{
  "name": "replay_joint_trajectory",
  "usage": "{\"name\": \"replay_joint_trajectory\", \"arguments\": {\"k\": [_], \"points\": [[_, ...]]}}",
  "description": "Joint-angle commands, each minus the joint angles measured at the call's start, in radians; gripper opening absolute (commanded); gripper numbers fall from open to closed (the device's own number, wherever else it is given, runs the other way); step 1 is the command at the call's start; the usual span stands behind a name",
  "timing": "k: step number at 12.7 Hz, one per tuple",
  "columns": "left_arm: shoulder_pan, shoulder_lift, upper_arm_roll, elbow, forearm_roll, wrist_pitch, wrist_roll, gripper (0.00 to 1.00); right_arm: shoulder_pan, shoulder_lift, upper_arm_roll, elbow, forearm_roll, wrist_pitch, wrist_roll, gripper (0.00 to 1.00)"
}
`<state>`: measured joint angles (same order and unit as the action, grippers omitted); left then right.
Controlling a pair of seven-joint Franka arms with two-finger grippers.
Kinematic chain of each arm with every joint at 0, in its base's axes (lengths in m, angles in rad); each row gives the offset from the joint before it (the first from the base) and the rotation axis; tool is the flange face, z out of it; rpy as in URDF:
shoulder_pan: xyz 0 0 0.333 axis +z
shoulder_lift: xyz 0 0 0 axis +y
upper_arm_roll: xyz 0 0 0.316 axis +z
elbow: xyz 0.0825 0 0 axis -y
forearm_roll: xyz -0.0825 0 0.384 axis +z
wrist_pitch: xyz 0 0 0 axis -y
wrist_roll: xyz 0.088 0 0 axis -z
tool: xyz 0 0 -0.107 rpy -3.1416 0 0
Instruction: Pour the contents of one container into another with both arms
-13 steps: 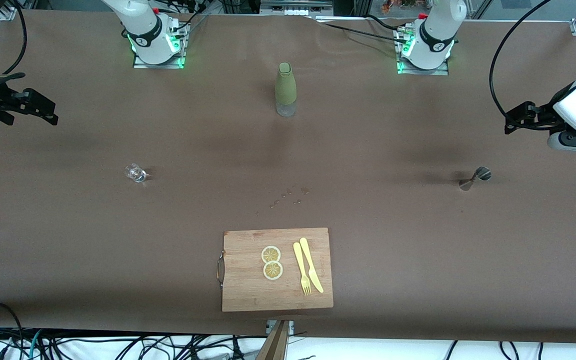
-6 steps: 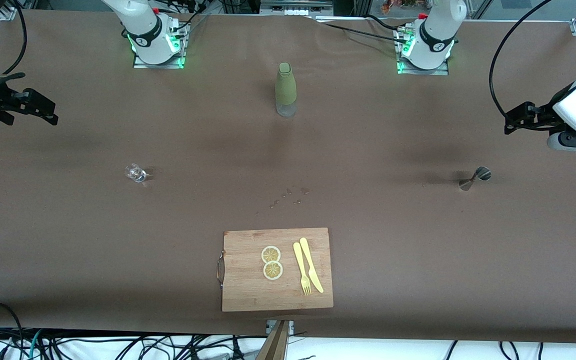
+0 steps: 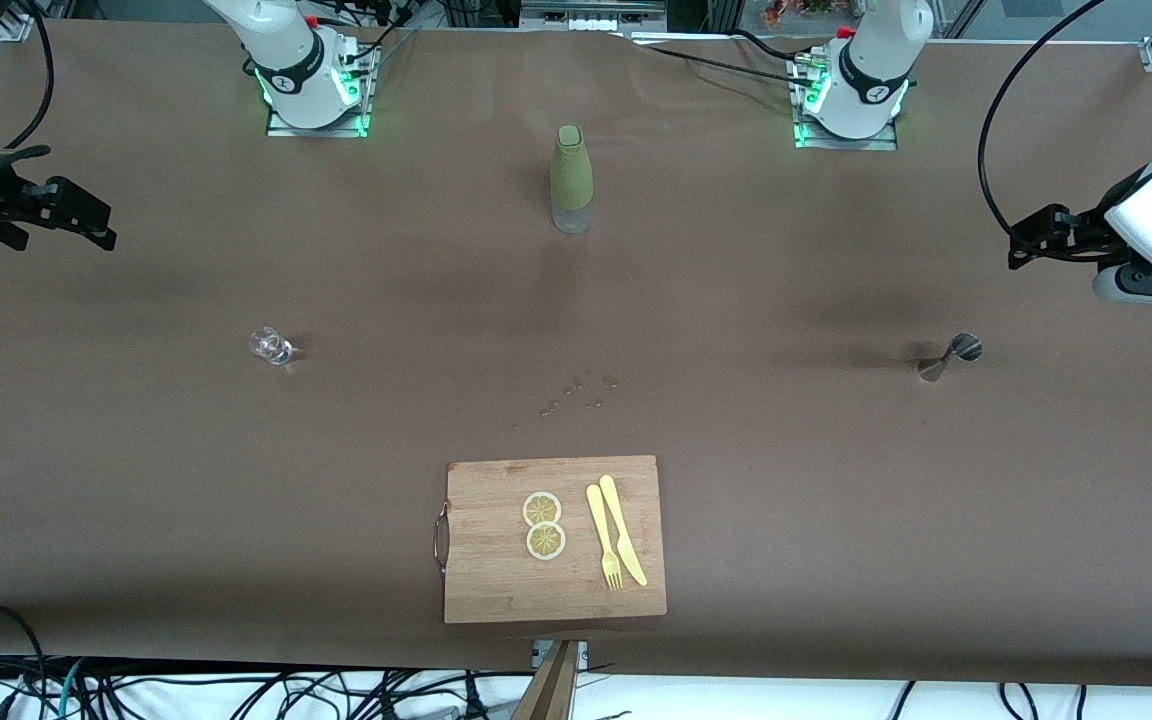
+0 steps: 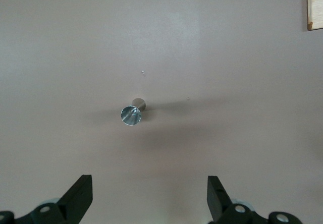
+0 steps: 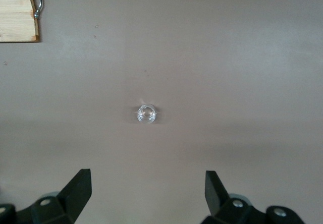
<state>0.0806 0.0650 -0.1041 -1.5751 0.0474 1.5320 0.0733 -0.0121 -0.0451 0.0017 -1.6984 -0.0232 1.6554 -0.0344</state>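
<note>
A small clear glass point(image 3: 270, 346) stands on the brown table toward the right arm's end; the right wrist view looks down on the glass point(image 5: 147, 113). A metal jigger point(image 3: 949, 357) stands toward the left arm's end and shows in the left wrist view as a shiny cup, the jigger point(image 4: 132, 113). A green sleeved bottle point(image 3: 572, 180) stands upright between the arm bases. My right gripper point(image 3: 101, 230) hangs open over its end of the table, high above the glass, with the right gripper point(image 5: 147, 191) holding nothing. My left gripper point(image 3: 1021, 248) hangs open over its end, and the left gripper point(image 4: 150, 193) is empty.
A wooden cutting board point(image 3: 496, 580) with a metal handle lies near the front edge, carrying two lemon slices point(image 3: 543, 525), a yellow fork point(image 3: 603, 535) and a knife point(image 3: 624, 530). A few droplets point(image 3: 581, 392) mark the table between board and bottle.
</note>
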Motion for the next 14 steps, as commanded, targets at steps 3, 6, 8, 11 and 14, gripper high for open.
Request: {"name": "replay_joint_trajectory", "arguments": {"k": [3, 6, 8, 11, 14], "points": [[0.007, 0.003, -0.011, 0.014, 0.019, -0.013, 0.010, 1.00, 0.000, -0.006, 0.001, 0.008, -0.006, -0.011, 0.015, 1.00], [0.007, 0.003, -0.012, 0.015, 0.019, -0.024, 0.010, 1.00, 0.001, -0.006, 0.003, 0.008, -0.007, -0.009, 0.015, 1.00], [0.007, 0.003, -0.012, 0.015, 0.019, -0.026, 0.010, 1.00, 0.001, -0.006, 0.004, 0.008, -0.007, -0.009, 0.015, 1.00], [0.007, 0.004, -0.011, 0.015, 0.019, -0.026, 0.011, 1.00, 0.001, -0.006, 0.003, 0.006, -0.007, -0.011, 0.015, 1.00], [0.008, 0.004, -0.003, 0.018, 0.020, -0.024, 0.014, 1.00, 0.001, -0.007, 0.003, 0.006, -0.007, -0.011, 0.016, 1.00]]}}
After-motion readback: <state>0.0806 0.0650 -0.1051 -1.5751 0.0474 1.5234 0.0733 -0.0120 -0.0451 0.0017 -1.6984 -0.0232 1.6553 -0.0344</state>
